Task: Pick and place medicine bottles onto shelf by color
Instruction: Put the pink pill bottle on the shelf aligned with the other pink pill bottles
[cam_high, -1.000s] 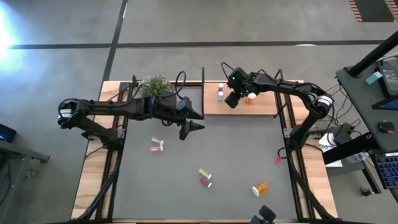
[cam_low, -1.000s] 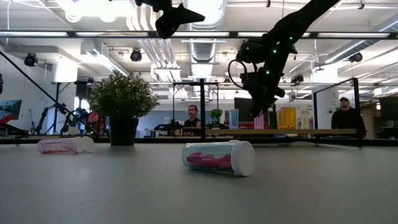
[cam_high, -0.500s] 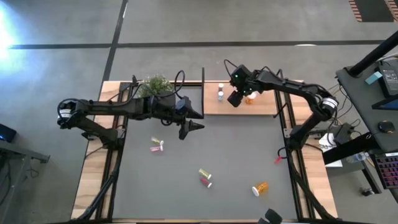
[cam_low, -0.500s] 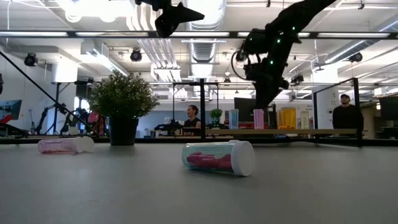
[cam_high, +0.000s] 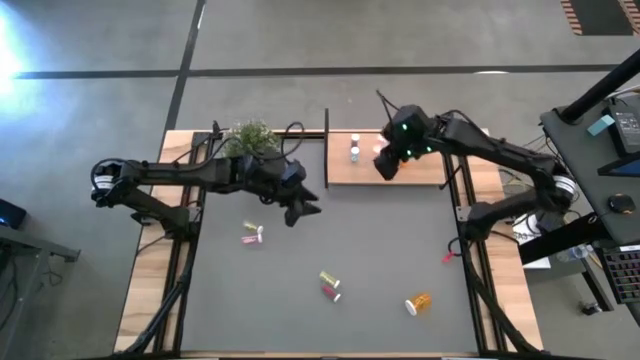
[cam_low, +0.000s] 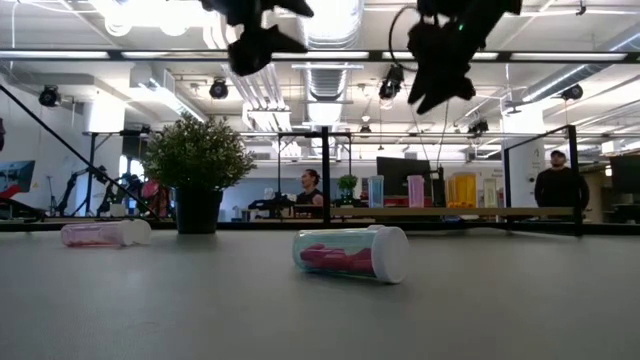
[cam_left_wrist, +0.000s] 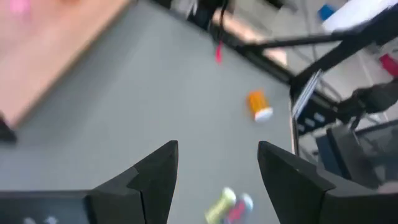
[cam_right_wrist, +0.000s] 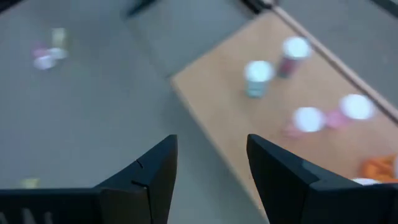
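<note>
The right gripper (cam_high: 387, 168) hangs with its fingers apart and nothing between them above the front edge of the shelf (cam_high: 430, 170), a light wooden board at the table's far side on which several medicine bottles (cam_right_wrist: 258, 78) stand upright. The left gripper (cam_high: 300, 207), likewise parted and empty, hovers over the dark grey tabletop (cam_high: 380, 250). There a pink bottle (cam_high: 252, 237), a yellow-green and pink pair (cam_high: 329, 285) and an orange bottle (cam_high: 418, 301) lie on their sides, near a green plant (cam_high: 250, 136); people stand in the room beyond.
</note>
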